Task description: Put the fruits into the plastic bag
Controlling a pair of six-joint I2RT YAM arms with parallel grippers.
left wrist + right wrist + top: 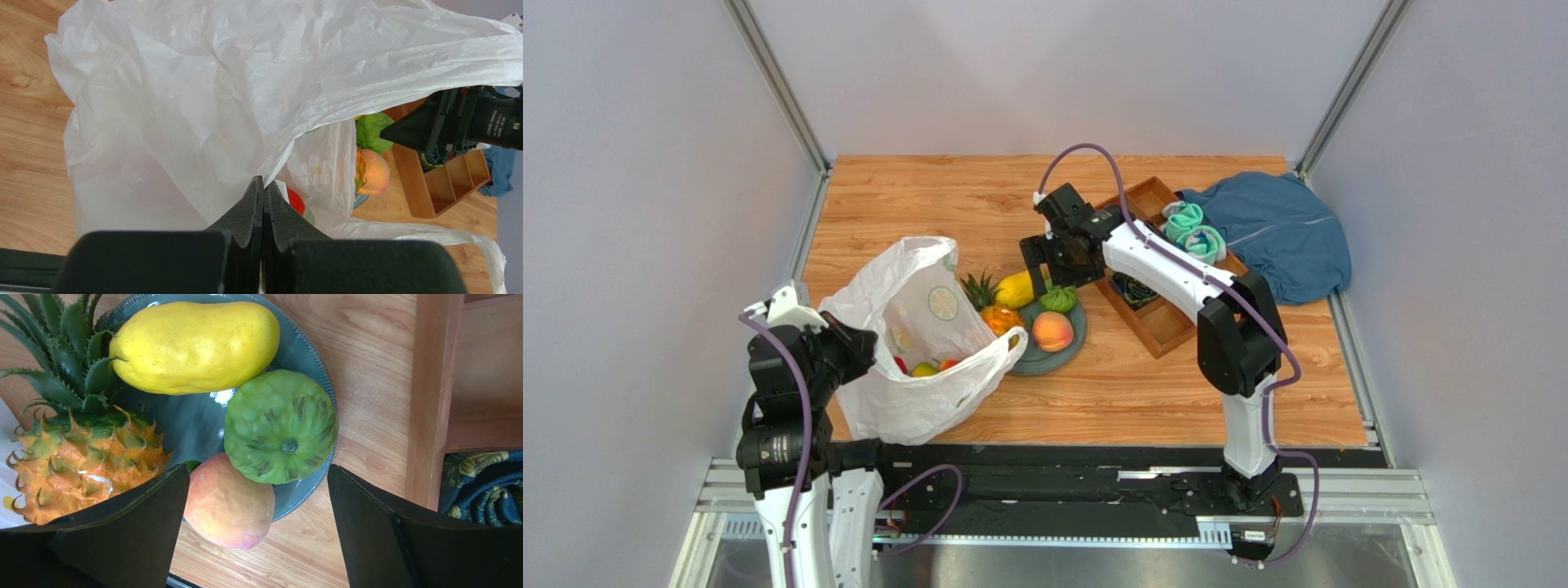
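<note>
Left hand (263, 187) had its two black fingers pressed flat together, pinching a fold of the thin white plastic carrier bag (909, 355) printed with citrus slices. Right hand (258, 478) hung spread wide above the fruit, gripping nothing.

Pale grey wall panels (634, 184) closed in three sides of the cell, with aluminium posts (778, 86) in the far corners. Between them lay the light wood-grain worktop (1136, 392), edged at the near side by a black rail (1112, 490) where both arms were bolted.

A crumpled blue cloth (1290, 239) filled the far right corner. The bag sat at the near left, its mouth gaping towards the centre, with small red toy fruits (901, 364) and a yellow-green one (924, 369) showing inside.

A wooden compartment tray (1161, 325) lay slantwise just beside the cloth, rolled teal socks (1192, 230) at its far end and a dark patterned roll (485, 484) in another compartment.

Between tray and bag sat a round grey-blue plate (196, 425). It carried an orange toy pineapple with a green crown (86, 465), just beside the bag, a yellow mango (196, 346), a knobbly green round fruit (279, 425) and a peach (227, 508) resting on the near rim.
</note>
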